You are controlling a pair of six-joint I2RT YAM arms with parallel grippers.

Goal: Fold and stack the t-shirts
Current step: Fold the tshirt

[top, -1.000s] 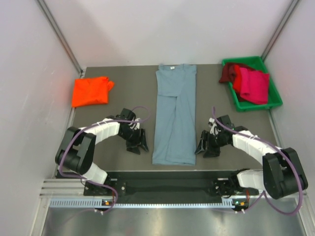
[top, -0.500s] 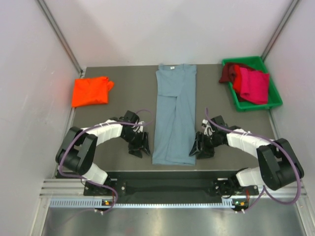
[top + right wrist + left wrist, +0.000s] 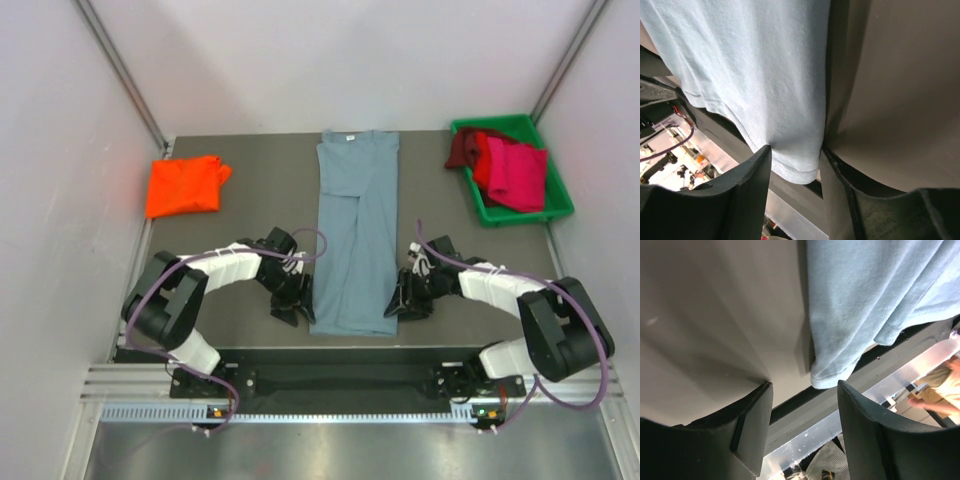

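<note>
Our left gripper (image 3: 805, 386) stands with jaws well apart and empty, the near hem corner of the slate blue-grey t-shirt (image 3: 355, 225) just ahead of the gap. Our right gripper (image 3: 796, 150) straddles the other hem corner with narrower jaws (whether they pinch it we cannot tell). The shirt lies as a long strip down the table's middle, so we judge it best to take both corners equally deep, catching every layer, then lift together.

The dark grey table (image 3: 250, 190) carries a slate blue-grey cloth t-shirt (image 3: 355, 230) folded into a long strip. A folded orange-red cloth t-shirt (image 3: 183, 185) lies left of it, a green plastic bin (image 3: 515, 123) right of it.
</note>
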